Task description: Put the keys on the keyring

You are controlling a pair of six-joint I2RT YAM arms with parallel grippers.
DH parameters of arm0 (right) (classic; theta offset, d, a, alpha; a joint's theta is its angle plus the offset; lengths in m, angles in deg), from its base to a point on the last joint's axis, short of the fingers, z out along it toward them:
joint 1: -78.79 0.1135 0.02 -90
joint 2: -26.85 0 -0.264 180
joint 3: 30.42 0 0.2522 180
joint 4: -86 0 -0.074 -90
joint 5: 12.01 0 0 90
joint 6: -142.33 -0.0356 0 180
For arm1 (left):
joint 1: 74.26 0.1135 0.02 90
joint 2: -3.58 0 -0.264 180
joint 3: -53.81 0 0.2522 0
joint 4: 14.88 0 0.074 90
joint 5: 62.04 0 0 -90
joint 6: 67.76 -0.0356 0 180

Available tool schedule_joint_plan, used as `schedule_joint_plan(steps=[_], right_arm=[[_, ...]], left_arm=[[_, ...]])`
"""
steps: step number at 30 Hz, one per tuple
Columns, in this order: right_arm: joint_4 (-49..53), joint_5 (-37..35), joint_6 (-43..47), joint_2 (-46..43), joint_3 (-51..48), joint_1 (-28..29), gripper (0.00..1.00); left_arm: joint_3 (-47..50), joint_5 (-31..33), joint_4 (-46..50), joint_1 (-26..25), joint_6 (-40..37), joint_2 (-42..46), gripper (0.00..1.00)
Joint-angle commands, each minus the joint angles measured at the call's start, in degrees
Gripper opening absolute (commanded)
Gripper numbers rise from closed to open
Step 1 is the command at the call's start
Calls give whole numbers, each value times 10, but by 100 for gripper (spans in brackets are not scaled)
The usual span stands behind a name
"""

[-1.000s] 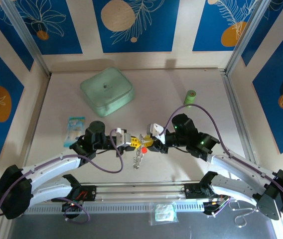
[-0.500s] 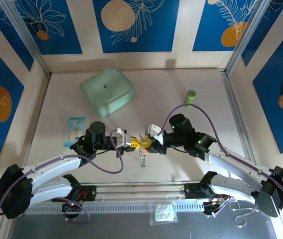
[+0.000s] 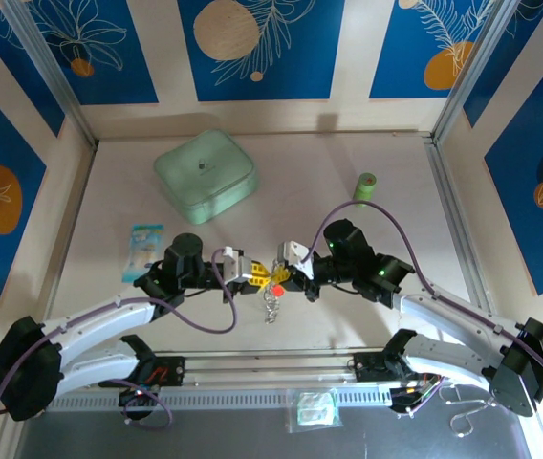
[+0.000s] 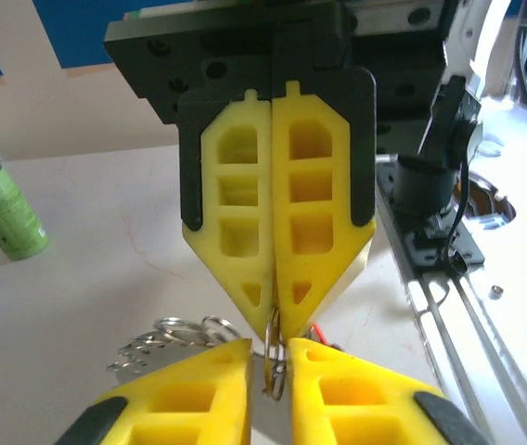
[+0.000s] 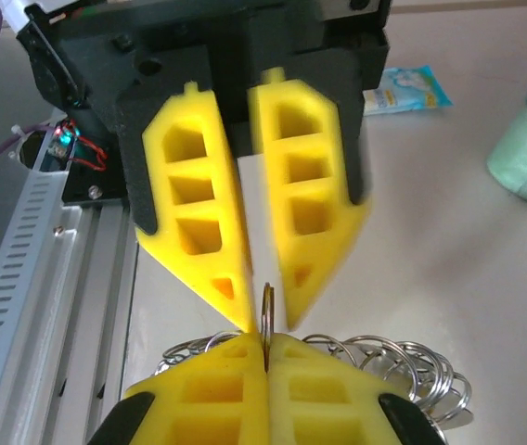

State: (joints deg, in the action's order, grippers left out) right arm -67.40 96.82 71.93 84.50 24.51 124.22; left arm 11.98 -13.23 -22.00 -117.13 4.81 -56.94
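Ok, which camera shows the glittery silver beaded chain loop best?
The right wrist view: the glittery silver chain spreads large and sharp in the foreground. The left wrist view catches a few loops; the top view, a tiny dangling strand.

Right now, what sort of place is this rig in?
Probably an enclosed lab test cell: arms bolted to a rail at the table edge, aluminium posts, blue printed panels all round.

You see the keyring (image 5: 267,313) upright and edge-on, its silver chain (image 3: 270,308) trailing toward the worktop's near edge, with the red charm (image 3: 276,287) beside it.
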Motion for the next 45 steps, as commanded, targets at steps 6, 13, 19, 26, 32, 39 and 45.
schedule_joint_plan(steps=[6, 13, 19, 26, 32, 39, 45], right_arm=[[129, -12, 75, 30, 87, 5, 0], [159, -19, 92, 52, 126, 19, 0], [155, -39, 92, 56, 136, 29, 2], [61, -7, 10, -22, 45, -12, 34], [20, -5, -53, -40, -14, -3, 36], [-9, -17, -68, -26, -34, 19, 37], [-11, -30, -62, -17, -34, 20, 35]], left_arm=[[-75, 30, 171, -11, -100, 9, 22], [-101, 27, 213, -14, -122, -14, 8], [-104, 13, 208, -14, -116, -12, 0], [-59, 22, 113, -14, -56, 11, 0], [-32, 28, 61, -13, -13, 22, 0], [-27, 33, 55, -14, -8, 24, 0], [-26, 31, 43, -13, -3, 26, 0]])
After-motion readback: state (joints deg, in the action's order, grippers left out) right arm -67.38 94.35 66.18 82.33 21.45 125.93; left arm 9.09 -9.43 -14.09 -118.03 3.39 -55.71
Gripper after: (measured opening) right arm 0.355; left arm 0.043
